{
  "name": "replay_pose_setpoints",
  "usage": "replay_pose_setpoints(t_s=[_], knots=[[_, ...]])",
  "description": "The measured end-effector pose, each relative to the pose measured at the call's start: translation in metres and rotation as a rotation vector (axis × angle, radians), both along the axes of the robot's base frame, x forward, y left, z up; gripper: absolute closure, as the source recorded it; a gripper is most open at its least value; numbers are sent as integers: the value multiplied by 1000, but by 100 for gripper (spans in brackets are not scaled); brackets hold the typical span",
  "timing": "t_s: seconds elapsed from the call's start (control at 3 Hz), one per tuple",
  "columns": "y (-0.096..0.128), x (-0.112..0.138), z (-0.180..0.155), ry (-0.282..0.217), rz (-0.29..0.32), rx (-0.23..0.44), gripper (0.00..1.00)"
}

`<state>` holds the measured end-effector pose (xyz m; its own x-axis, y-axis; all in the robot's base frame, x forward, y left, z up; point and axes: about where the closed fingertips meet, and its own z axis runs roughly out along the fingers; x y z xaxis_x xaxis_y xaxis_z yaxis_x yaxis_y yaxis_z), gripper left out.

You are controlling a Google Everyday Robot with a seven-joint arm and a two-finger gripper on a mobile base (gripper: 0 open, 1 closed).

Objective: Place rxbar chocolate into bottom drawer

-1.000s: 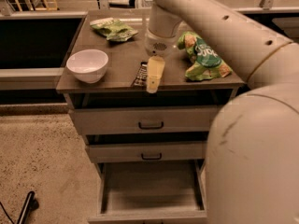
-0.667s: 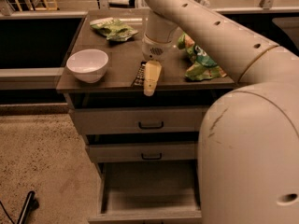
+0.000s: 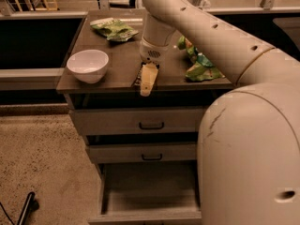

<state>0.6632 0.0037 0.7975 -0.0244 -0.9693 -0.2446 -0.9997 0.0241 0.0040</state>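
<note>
No word, number or brand can be read anywhere in this view. The green snack bag [image 3: 115, 29] in the upper middle of the frame and the snack bags [image 3: 199, 64] right of centre carry coloured print, too blurred to make out. The dark chocolate bar [image 3: 138, 77] shows pale marks but no legible letters. It lies just beside the gripper [image 3: 146, 81], which is at the front edge of the cabinet top [image 3: 117, 64], mid-frame.

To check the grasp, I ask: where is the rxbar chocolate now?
In the camera view, the rxbar chocolate lies at the front edge of the cabinet top, between the white bowl and the green snack bags, right beside the gripper.
</note>
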Motion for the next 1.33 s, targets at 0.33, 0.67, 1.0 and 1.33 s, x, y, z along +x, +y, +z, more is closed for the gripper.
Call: replay_pose_setpoints(t_s=[0.33, 0.67, 1.0, 1.33], knots=[[3, -6, 1, 5, 13, 24, 42], [3, -7, 6, 6, 13, 29, 65], [-8, -18, 10, 8, -5, 53, 89], [-8, -18, 14, 8, -5, 53, 100]])
